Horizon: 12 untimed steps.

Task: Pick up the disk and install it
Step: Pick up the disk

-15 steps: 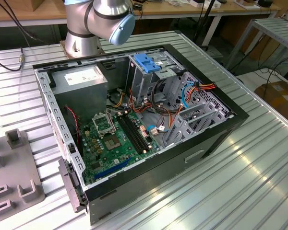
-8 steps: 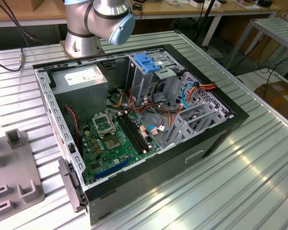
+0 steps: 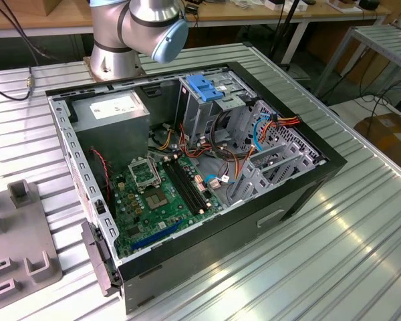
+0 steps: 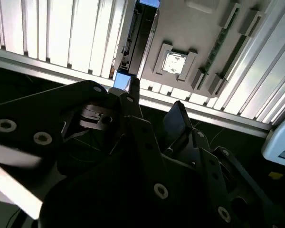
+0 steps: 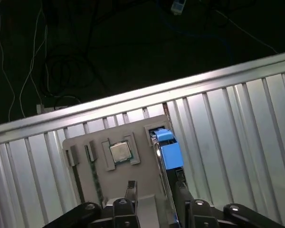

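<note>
The disk (image 5: 160,164) stands on its edge in a slot of a grey fixture plate (image 5: 85,178), a thin metal slab with a blue rail (image 5: 170,149) on its end. In the second wrist view the disk (image 4: 135,40) is seen edge-on with a blue rail (image 4: 122,80) at its near end. My gripper (image 5: 156,192) hovers above the disk, open, its two dark fingers (image 5: 131,192) standing either side of the disk's line without touching it. In the second wrist view the gripper (image 4: 154,97) is likewise open.
The open computer case (image 3: 301,194) lies on the ribbed metal table (image 3: 361,254), with a metal drive cage under a blue latch (image 3: 207,87), a power-supply box (image 3: 113,110) and a green motherboard (image 3: 157,194). A processor chip (image 5: 119,152) and a memory stick (image 5: 96,180) sit on the fixture.
</note>
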{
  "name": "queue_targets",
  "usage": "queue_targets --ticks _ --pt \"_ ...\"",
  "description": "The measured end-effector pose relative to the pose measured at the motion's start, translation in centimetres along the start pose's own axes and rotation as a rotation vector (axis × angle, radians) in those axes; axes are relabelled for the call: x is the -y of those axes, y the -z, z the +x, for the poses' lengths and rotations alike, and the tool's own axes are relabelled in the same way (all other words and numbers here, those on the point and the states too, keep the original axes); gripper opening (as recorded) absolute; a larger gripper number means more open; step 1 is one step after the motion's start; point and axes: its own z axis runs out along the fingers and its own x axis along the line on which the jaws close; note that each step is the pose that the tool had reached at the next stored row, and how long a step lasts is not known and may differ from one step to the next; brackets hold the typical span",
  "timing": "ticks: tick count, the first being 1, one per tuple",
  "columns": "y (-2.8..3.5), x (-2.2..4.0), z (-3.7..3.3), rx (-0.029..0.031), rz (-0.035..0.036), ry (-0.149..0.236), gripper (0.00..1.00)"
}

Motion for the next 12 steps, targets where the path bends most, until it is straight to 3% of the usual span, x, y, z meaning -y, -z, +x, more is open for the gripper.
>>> queue_targets --ticks 1,2,8,12 --pt "-0.1 0.0 0.0 -0.0004 0.0016 0.021 0.44" --pt "-0.17 0.0 0.0 -0.0007 0.0026 0.038 0.51" --pt "-0.6 0.02 -0.02 -0.0043 0.0079 0.174 0.51" --pt "-0.61 0.02 -0.02 -0.0046 0.0083 0.184 0.51"
